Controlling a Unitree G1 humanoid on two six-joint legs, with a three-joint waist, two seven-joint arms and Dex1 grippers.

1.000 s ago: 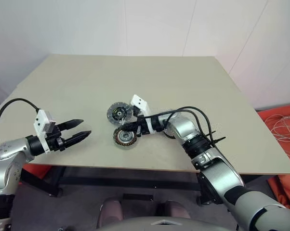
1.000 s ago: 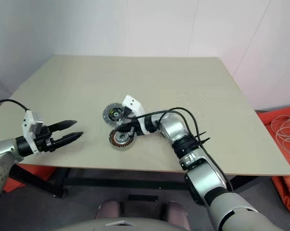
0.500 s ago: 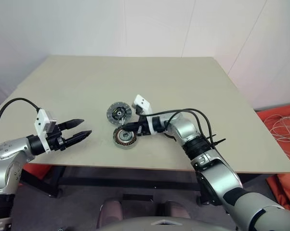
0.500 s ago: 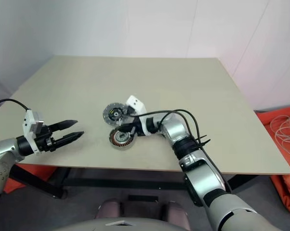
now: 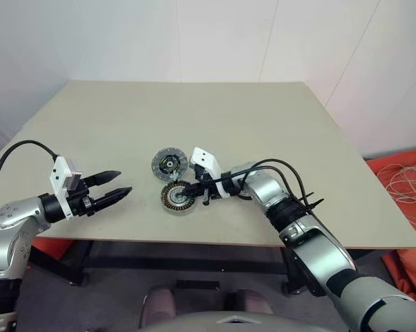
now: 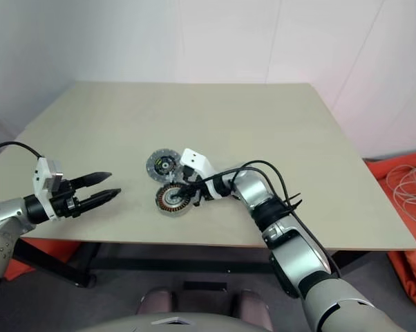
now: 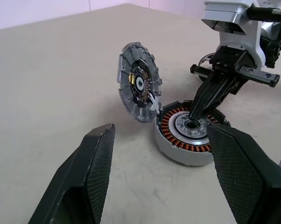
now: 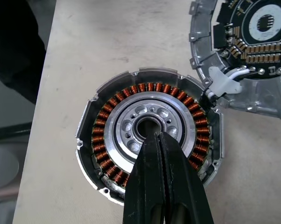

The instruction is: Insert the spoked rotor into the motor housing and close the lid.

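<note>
The motor housing (image 8: pixel 108 121), a squat silver ring with copper windings, lies on the table near its front edge (image 5: pixel 175 200). The lid (image 7: pixel 138 87), a grey disc with a dark centre, leans tilted against the housing's far side (image 5: pixel 169 164). My right gripper (image 8: pixel 157 136) is shut, with its tips at the housing's central hole (image 7: pixel 195 116) and nothing in them. My left gripper (image 5: pixel 122 183) hovers open to the left of the housing, holding nothing. A silver curved rim (image 7: pixel 202 58) shows behind the right hand; I cannot tell whether it is the spoked rotor.
The beige table (image 5: pixel 263 111) stretches bare behind the parts. Its front edge (image 5: pixel 194 242) runs close below the housing. Orange cloth with white cables (image 5: pixel 401 183) lies on the floor at the right.
My right gripper has come down from the gap between lid and housing onto the housing's centre. The left arm, lid and housing have stayed put.
</note>
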